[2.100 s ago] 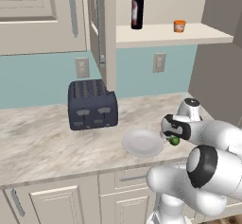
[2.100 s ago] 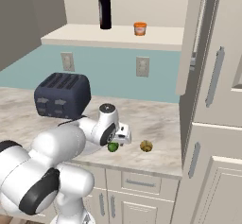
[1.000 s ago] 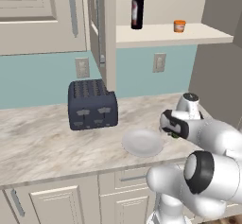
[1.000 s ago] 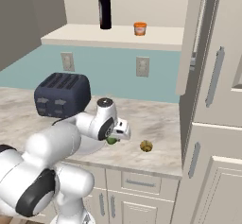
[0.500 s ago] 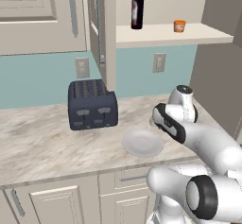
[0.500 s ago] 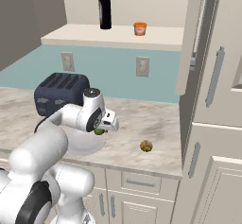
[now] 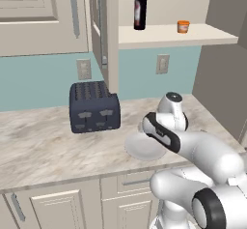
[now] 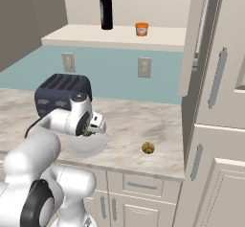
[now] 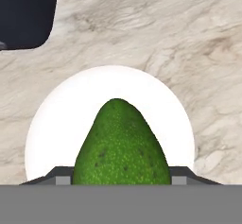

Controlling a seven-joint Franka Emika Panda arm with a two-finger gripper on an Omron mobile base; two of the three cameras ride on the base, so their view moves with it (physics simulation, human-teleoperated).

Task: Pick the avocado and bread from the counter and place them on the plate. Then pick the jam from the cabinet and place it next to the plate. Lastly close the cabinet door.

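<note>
Gripping the avocado (image 9: 121,145) between its two fingers, the end effector (image 8: 89,131) is hanging over the plate (image 9: 56,119), with the fruit centred above the white disc in the hand view and, as far as I can judge, not yet resting on it. The avocado is looking light, firm and glossy, with a finely pebbled green skin, so it is probably going to slip a little and roll on its rounded belly once released; a hold across its widest part, as it seems to be held now, is likely the safest, and a low, gentle release near the plate's middle should keep it from wandering off the shallow rim. The plate is sitting near the front edge of the desk (image 7: 43,146), just beside the dark toaster (image 7: 94,107). The bread (image 8: 148,148) is lying well apart from the plate, toward the desk's right end and near its front edge; it is looking small, light and probably soft, so a mild squeeze across its middle should do. Up on the open cabinet (image 8: 210,63) shelf, the jam (image 7: 183,26) is standing near the wine bottle (image 7: 140,7); the jar is likely rigid and smooth, best taken around its sides. No brand, label or writing is readable on anything.
</note>
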